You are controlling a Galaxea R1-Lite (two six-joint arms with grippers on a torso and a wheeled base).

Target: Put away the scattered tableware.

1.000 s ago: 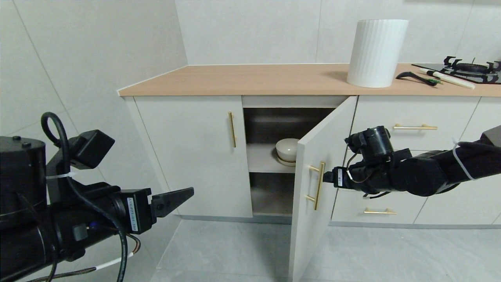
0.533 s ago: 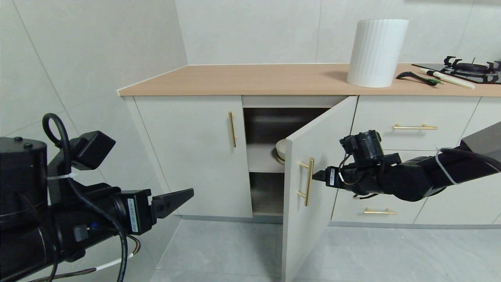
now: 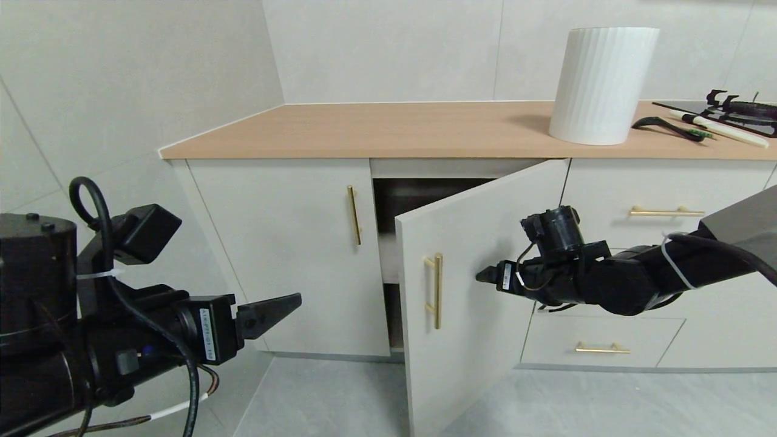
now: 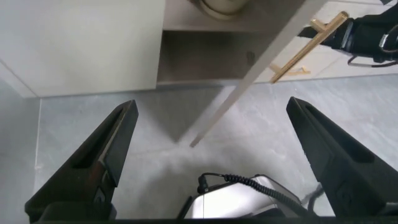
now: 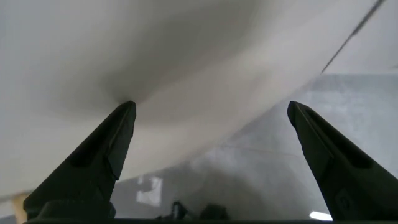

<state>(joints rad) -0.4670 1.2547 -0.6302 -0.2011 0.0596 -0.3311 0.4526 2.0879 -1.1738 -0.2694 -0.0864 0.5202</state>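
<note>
Your right gripper (image 3: 482, 276) sits right of centre in the head view. Its black fingers (image 5: 93, 162) are spread wide and grip nothing. The tips point at the outer face of the pale grey cabinet door (image 3: 479, 230), just right of that door's slim brass bar handle (image 3: 434, 291). You cannot tell from either view whether the tips actually touch the panel. The door stands partly open, hinged on its right edge, and covers most of the dark cupboard opening (image 3: 419, 188) behind it.

Your left gripper (image 3: 291, 300) hangs at the lower left of the head view, well apart from the cabinet. Its fingers (image 4: 99, 155) are likewise released and empty above the grey tiled floor (image 3: 328, 394).

The tableware you care about is the cream ceramic bowl (image 4: 222, 6). At the top edge of the left wrist view its rounded underside rests on the cupboard's inner shelf (image 4: 205, 26), inside the opening beside the door's free edge.

Toward the upper right of the head view, a tall white ribbed cylindrical container (image 3: 604, 85) stands upright on the light wooden countertop (image 3: 394, 127). Near the frame's right edge lie a black curved utensil (image 3: 665, 126) and a long white-handled tool (image 3: 728, 130), next to a black hob grate (image 3: 743, 108).

Left of the opening the neighbouring cabinet door (image 3: 285, 255) is closed — on the right are three drawer fronts, the top one (image 3: 666, 188) carrying a brass pull.
</note>
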